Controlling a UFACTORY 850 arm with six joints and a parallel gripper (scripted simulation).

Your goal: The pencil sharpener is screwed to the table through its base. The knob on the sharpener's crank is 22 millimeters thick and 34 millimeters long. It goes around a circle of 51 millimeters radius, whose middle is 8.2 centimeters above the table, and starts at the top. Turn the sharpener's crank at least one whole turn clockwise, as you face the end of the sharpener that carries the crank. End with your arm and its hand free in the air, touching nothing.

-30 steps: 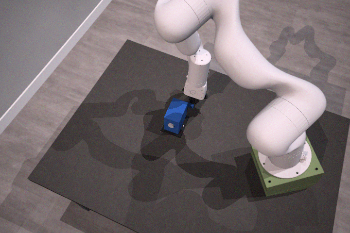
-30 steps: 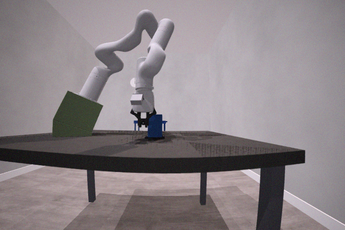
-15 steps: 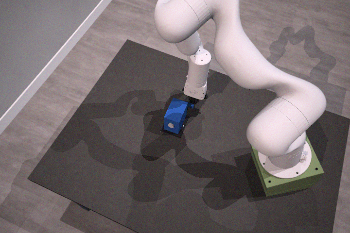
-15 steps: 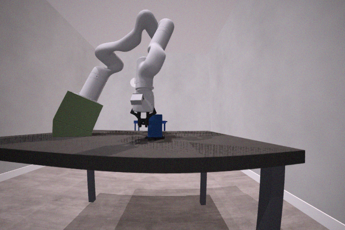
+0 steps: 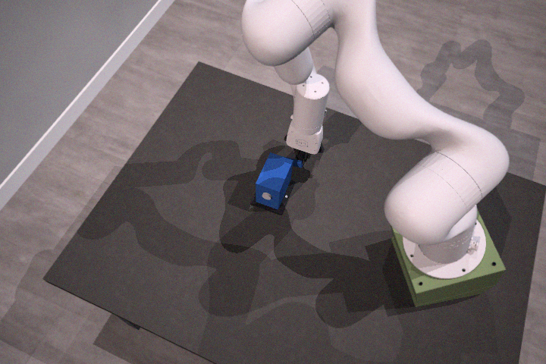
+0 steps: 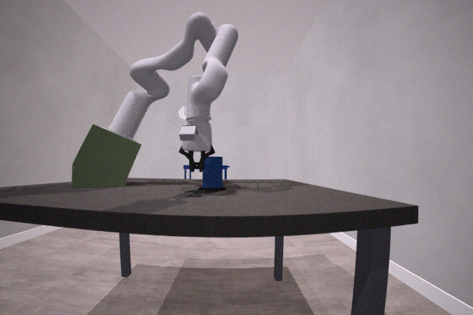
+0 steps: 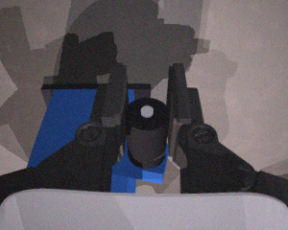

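Observation:
The blue pencil sharpener (image 5: 274,174) (image 6: 213,173) (image 7: 62,126) stands on its dark base plate (image 5: 274,209). The exterior view faces its crank end; there the crank reaches out to the left of the body. A blue bit of the crank (image 5: 298,163) (image 7: 154,176) shows beside the gripper. The black knob (image 7: 147,141), with a pale dot at its end, stands between the two fingers in the wrist view. My gripper (image 5: 301,157) (image 6: 196,167) (image 7: 147,83) points down and is shut on the knob, left of the sharpener's body in the exterior view. The contact faces are partly hidden.
The arm's green base block (image 5: 458,291) (image 6: 103,159) stands on the dark table (image 5: 153,300) (image 6: 282,202), at the right in the top view. The sharpener's body is close beside one finger. A blue frame (image 6: 186,167) shows behind the sharpener.

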